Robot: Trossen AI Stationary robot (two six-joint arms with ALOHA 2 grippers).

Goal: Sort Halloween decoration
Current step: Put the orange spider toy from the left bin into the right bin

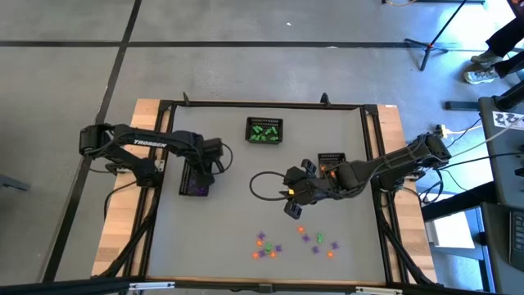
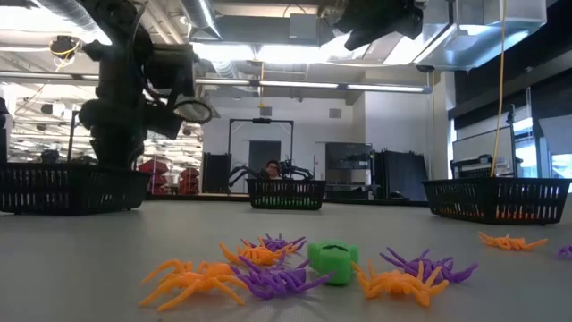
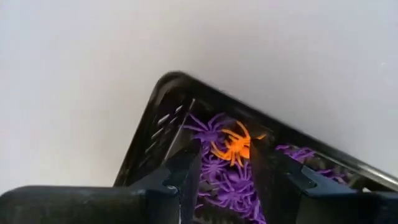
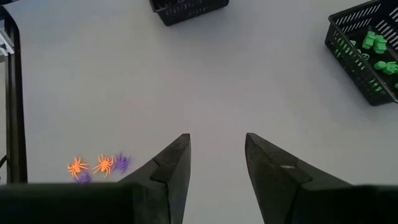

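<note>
Your left gripper (image 3: 221,171) hangs over the purple-spider basket (image 1: 195,182) near the table's left edge, fingers parted with an orange spider (image 3: 234,145) showing between the tips; you cannot tell whether they pinch it or it lies among the purple ones below. If it is held, it looks like the wrong bin: carry it to the orange basket (image 1: 331,161) near the right edge before letting go. Your right gripper (image 4: 217,163) hovers open and empty above bare table (image 4: 205,74) towards the middle. The loose trinkets (image 1: 291,240) lie near the front edge; bring that gripper down over one spider at a time
</note>
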